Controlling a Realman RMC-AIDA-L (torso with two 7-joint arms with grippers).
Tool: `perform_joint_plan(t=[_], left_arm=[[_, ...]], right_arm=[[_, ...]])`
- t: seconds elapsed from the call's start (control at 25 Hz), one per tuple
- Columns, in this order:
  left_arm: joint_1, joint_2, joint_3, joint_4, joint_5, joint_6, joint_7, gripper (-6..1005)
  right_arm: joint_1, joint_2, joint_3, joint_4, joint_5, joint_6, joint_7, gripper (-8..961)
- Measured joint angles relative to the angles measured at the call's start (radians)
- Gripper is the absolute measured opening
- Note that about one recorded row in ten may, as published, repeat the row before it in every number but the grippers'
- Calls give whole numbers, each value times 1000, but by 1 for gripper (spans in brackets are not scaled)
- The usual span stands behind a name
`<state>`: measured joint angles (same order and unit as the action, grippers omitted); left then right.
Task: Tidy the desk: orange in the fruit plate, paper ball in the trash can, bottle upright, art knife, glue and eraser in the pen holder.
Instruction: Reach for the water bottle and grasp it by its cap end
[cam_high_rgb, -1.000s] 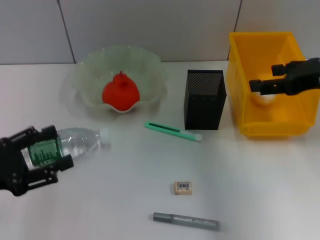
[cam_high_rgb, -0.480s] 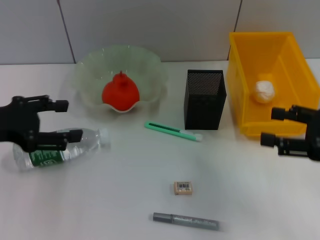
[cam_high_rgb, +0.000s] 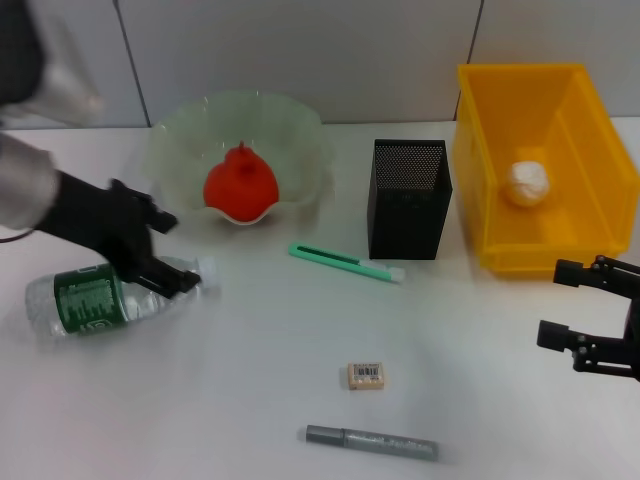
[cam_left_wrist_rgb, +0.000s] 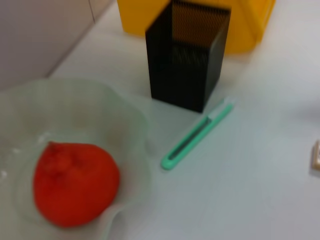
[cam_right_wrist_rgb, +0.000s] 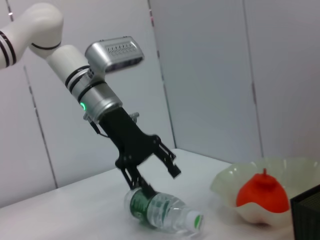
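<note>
A: Head view first. What are the fingers doing?

B: The left gripper (cam_high_rgb: 165, 250) has its fingers spread apart, poised over the neck end of the bottle (cam_high_rgb: 110, 297), one tip down by the shoulder near the cap. It grips nothing. The right wrist view agrees: the left gripper (cam_right_wrist_rgb: 152, 172) stands open above the bottle (cam_right_wrist_rgb: 160, 214), which lies on its side.

A: And the other arm?

B: The right gripper (cam_high_rgb: 590, 315) hangs well above the desk at the near right, in front of the trash can (cam_high_rgb: 480, 150), fingers apart and empty.

A: So what's finished?

B: The orange (cam_high_rgb: 241, 185) sits in the fruit plate (cam_high_rgb: 170, 150), and the paper ball (cam_high_rgb: 527, 184) lies inside the trash can. Those two look done.

A: What's left?

B: The bottle is not yet upright. The art knife (cam_high_rgb: 346, 263) lies on the desk (cam_high_rgb: 250, 400) just in front of the pen holder (cam_high_rgb: 411, 200), the eraser (cam_high_rgb: 366, 375) is nearer, and the glue (cam_high_rgb: 371, 441) lies nearest of all. None of the three is in the pen holder. I'd judge the job under halfway, with the bottle as the step in hand.
</note>
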<state>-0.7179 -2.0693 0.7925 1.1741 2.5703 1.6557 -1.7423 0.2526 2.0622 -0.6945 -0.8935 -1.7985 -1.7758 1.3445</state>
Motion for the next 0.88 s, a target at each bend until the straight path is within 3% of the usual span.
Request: perform_joint_plan(t=[0.04,0.12,0.16,0.32,0.76,0.88], left_arm=[[0,0,0,0,0,0,0,808],[-25,1,274,1,52,-111,-145,807],[-25,1,274,1,52,-111,-145,807],[-57,-5,445,-50,118,-211,-221,806],[-92,-8,532,-173,143,-355,-258,804],[-99,-9,607,-252,177,-455,-302,803]], right_arm=[[3,-6,16,26,-2,1,-15,840],[5,-9,22,37,-2,3,-19,840],[7,-12,26,44,-3,3,-21,840],[9,-14,29,51,-3,5,-22,840],[9,-9,29,52,-1,7,-23,840],[12,-6,29,53,-1,7,-23,840]])
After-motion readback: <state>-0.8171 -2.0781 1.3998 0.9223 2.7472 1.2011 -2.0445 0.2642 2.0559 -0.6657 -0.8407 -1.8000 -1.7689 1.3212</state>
